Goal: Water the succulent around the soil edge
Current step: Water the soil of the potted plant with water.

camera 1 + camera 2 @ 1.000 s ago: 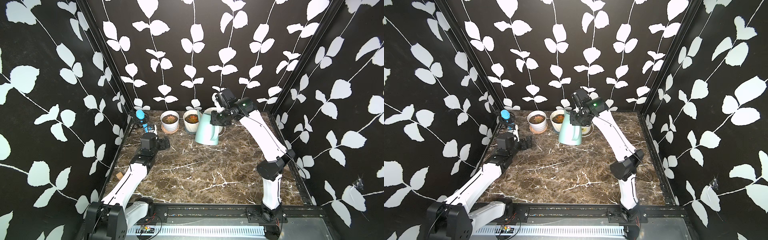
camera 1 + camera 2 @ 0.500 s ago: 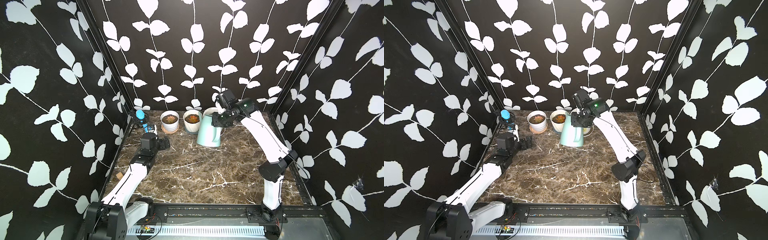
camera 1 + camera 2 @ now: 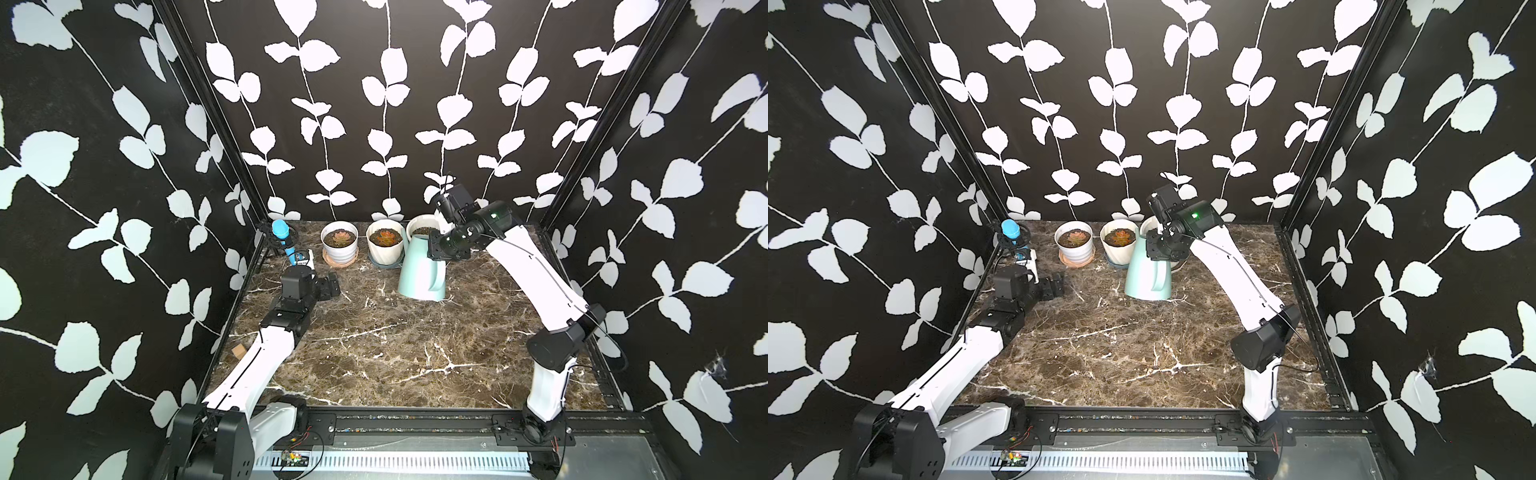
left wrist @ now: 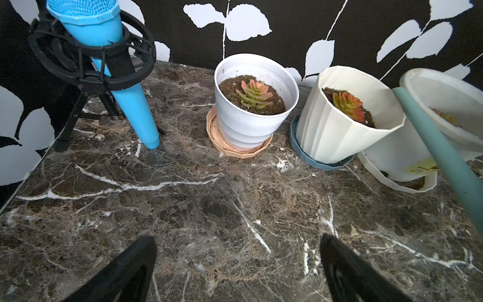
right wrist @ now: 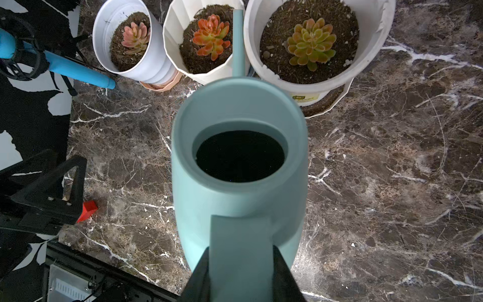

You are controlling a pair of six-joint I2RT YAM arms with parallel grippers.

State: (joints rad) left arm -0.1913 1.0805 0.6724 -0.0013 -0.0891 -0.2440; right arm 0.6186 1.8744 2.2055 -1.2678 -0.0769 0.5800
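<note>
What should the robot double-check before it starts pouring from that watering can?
1. Grip: right gripper shut on the watering can by its handle: ok.
2. Aim: spout over soil: not ok; its tip looks to sit between the ribbed pot and the big white pot.
3. Water inside: cannot tell; the opening shows only dark.
4. Left gripper open, apart from the small white pot: ok.
</note>
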